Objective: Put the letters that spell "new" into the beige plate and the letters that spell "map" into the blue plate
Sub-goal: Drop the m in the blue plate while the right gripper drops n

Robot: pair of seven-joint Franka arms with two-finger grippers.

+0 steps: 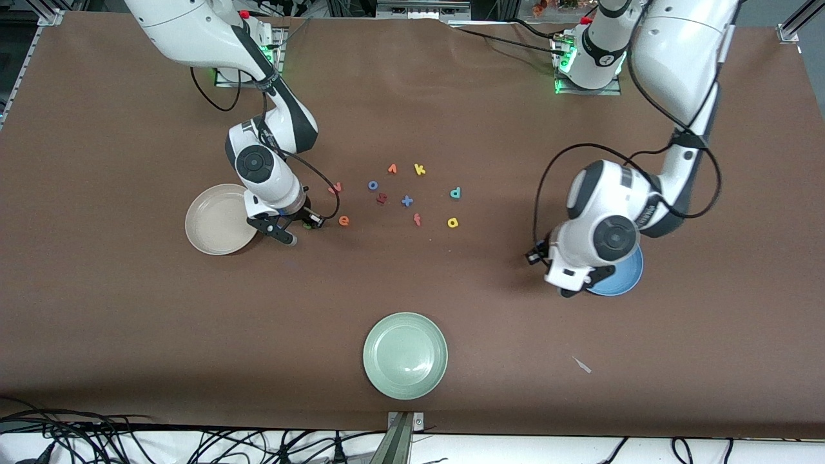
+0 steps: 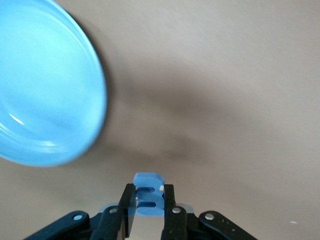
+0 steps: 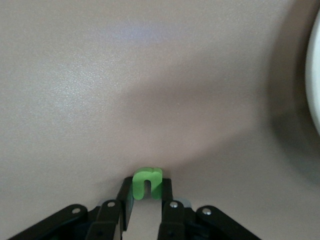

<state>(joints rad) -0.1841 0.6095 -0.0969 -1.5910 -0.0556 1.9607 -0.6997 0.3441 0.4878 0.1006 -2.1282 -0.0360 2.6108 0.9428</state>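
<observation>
While the left gripper is pinching the soft foam blue m just beside the glossy round blue plate, the right gripper is clamping the arched green n, legs toward its wrist, near the beige plate.

Green n, blue m, beige plate, blue plate, pale green plate
</observation>
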